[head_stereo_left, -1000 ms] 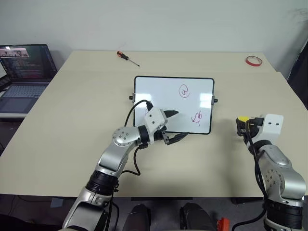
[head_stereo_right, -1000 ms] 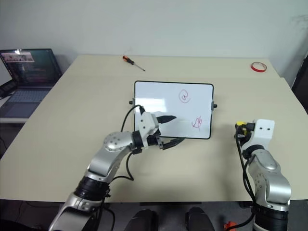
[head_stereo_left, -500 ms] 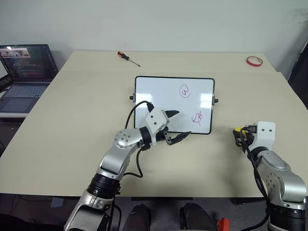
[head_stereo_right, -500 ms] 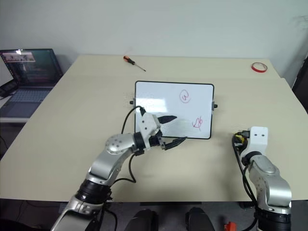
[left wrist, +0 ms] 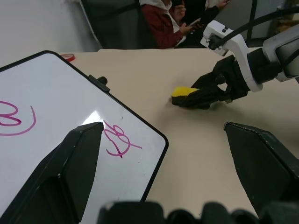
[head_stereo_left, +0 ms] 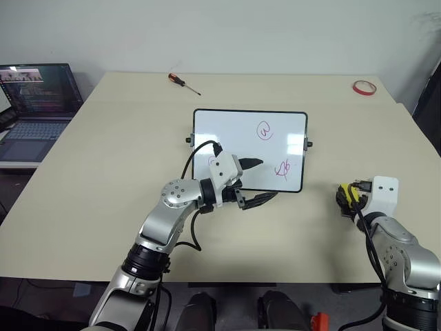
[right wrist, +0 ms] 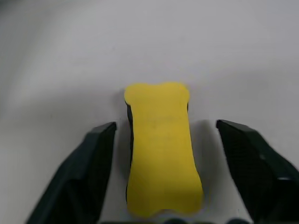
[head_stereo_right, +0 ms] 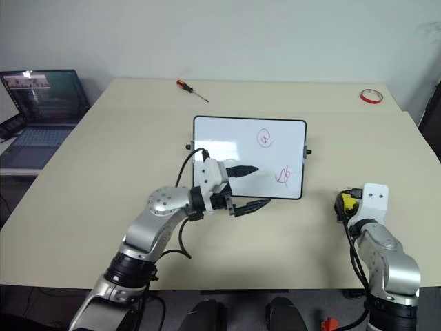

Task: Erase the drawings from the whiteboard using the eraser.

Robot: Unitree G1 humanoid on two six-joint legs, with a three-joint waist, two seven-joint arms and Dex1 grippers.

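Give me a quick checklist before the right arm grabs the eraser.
1. Eraser between the right tool's fingers: ok.
2. Right tool open, gaps on both sides of the eraser: ok.
3. Eraser lies flat on the table, yellow side up: ok.
4. Drawings left on the whiteboard: ok, nothing wiped.
5. Left tool off the whiteboard: not ok, it hangs open over the near edge.

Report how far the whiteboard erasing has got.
Nothing looks erased: pink drawings remain on the whiteboard. In hand: nothing; the eraser lies on the table between the right tool's open fingers. Left: grip it and wipe every mark. The left tool hovers open over the board's near edge.
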